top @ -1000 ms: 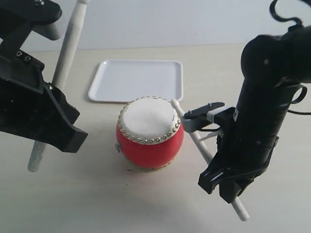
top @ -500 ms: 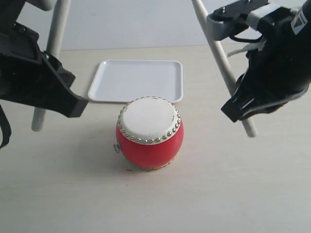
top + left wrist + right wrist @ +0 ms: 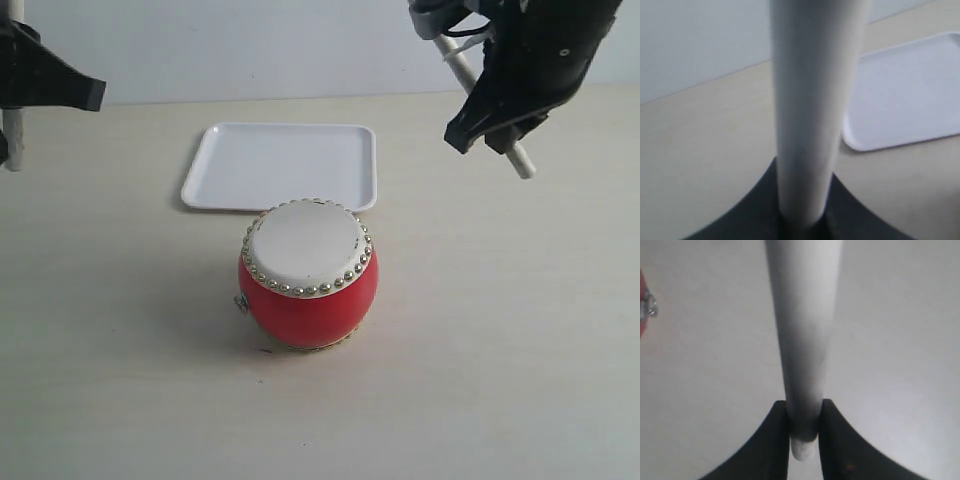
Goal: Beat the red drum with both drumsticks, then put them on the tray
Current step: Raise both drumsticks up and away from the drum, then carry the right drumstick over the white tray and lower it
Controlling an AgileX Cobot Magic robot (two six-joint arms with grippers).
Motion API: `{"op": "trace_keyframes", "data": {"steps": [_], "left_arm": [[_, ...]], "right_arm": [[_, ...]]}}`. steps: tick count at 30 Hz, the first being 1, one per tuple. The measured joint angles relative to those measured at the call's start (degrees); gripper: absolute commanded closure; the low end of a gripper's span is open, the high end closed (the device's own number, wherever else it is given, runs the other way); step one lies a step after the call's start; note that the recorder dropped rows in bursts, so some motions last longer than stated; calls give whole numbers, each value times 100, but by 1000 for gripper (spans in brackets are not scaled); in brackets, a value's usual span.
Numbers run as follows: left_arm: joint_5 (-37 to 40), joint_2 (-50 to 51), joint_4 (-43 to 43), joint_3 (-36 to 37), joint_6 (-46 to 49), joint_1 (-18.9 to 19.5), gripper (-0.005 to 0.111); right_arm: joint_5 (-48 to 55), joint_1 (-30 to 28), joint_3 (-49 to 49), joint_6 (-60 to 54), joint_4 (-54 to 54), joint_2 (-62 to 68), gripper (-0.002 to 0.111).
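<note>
Your two arms have lifted up and away from the drum (image 3: 308, 275) since a second ago, and the right stick (image 3: 802, 330) has left its rim.
- Left pincer (image 3: 802, 220): nearly closed, clamped on the left stick (image 3: 810, 100), high and well left of the drum.
- Right pincer (image 3: 804, 425): nearly closed, gripping the right stick near its butt end, up beyond the drum's right.
- Drum: upright on the counter (image 3: 500, 350).
- Tray (image 3: 285, 165): just behind the drum.
</note>
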Motion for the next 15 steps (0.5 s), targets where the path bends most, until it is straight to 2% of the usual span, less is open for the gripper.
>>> {"op": "trace_keyframes", "data": {"steps": [8,11,15], "left_arm": [[-1411,937,-18,-41,34,1528,107],[-1548,1164,-109,-157,45,1850,107],[-1619,1270,-179,-269,87,1988,107]], "right_arm": [[246,-52,-1854,-228,-1031,1753,108],[391,-52,-2642,-461,-1276,2417,108],[553,-40,-3623,-964,-1331,3110,108]]}}
